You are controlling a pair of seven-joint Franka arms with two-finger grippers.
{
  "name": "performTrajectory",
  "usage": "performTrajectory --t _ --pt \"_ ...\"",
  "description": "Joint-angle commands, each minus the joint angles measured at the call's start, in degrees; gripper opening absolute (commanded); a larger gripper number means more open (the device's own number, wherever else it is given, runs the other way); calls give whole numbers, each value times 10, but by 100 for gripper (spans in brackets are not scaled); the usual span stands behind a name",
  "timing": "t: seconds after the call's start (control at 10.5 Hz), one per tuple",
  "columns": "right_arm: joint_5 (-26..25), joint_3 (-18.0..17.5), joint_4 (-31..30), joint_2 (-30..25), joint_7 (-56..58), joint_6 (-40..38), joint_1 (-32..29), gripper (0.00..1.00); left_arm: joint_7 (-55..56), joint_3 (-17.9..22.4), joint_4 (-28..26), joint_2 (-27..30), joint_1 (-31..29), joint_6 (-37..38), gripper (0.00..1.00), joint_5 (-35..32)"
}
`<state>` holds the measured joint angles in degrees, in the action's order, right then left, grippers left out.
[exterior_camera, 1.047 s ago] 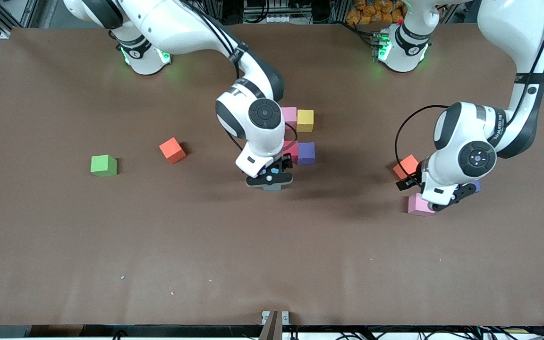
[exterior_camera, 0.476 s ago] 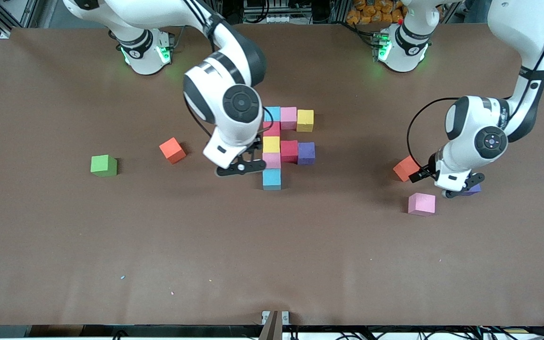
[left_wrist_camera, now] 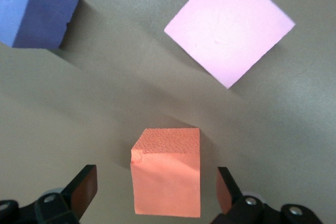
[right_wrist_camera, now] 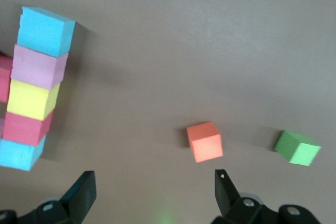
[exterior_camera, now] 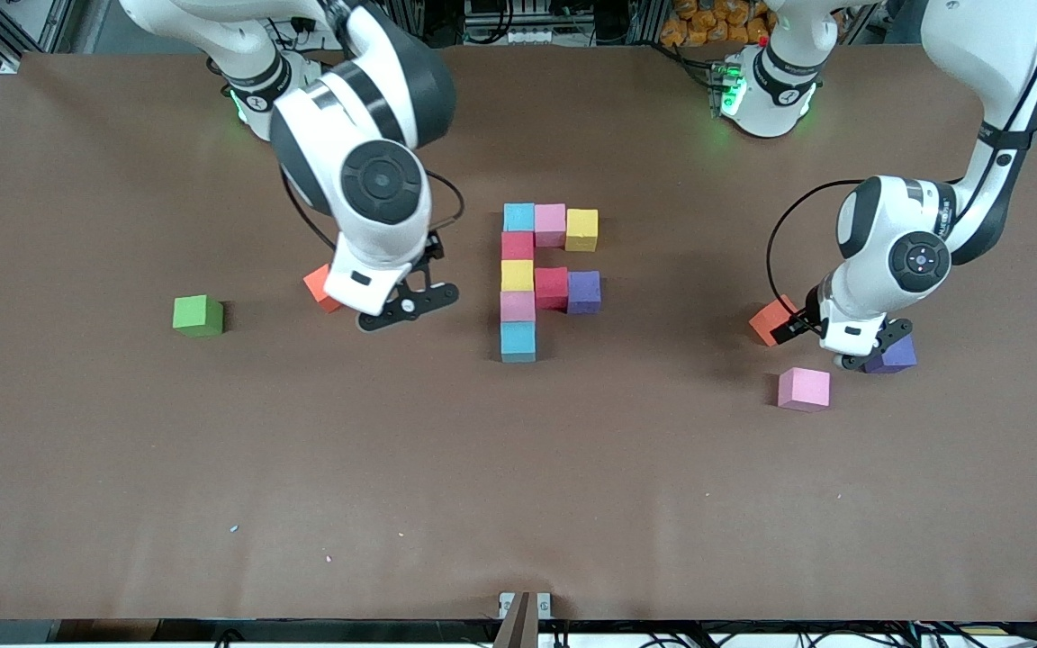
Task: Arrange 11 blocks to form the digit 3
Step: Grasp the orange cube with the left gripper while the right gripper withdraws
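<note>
The brown table (exterior_camera: pixel 122 468) is spanned by both arms. The unfinished digit 3 (exterior_camera: pixel 518 279) lies near the table's middle: a straight column of five touching cubes, cyan, red, yellow, pink and cyan, with a pink and a yellow cube joined at its end farthest from the front camera and a red and a purple cube joined at its middle. No bar is seen at the end nearest the camera.

The right gripper (exterior_camera: pixel 406 306) is held in the air over bare table between that column and a loose orange block (exterior_camera: pixel 320 288); its fingers (right_wrist_camera: pixel 79 192) are spread wide and nothing is gripped. A green cube (exterior_camera: pixel 198 316) sits toward the right arm's end.

The left gripper (exterior_camera: pixel 861 349) is held low over three loose blocks: an orange block (left_wrist_camera: pixel 167 171), a pink block (exterior_camera: pixel 804 389) and a purple block (exterior_camera: pixel 889 356). Its jaws are wide apart, the orange block lying between them, apparently untouched, though contact cannot be judged with certainty.
</note>
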<state>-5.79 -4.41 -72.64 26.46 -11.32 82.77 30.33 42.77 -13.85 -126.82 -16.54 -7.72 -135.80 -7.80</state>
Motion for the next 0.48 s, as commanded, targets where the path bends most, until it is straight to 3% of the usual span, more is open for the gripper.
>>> performTrajectory --t 0.0,0.38 --pt "3 -10 -33 -56 79 -15 -52 100 8 -5 -40 10 -6 -53 100 0" --pt "17 -70 -29 -85 153 -26 -226 100 6 -5 -40 -14 -16 -78 100 -1"
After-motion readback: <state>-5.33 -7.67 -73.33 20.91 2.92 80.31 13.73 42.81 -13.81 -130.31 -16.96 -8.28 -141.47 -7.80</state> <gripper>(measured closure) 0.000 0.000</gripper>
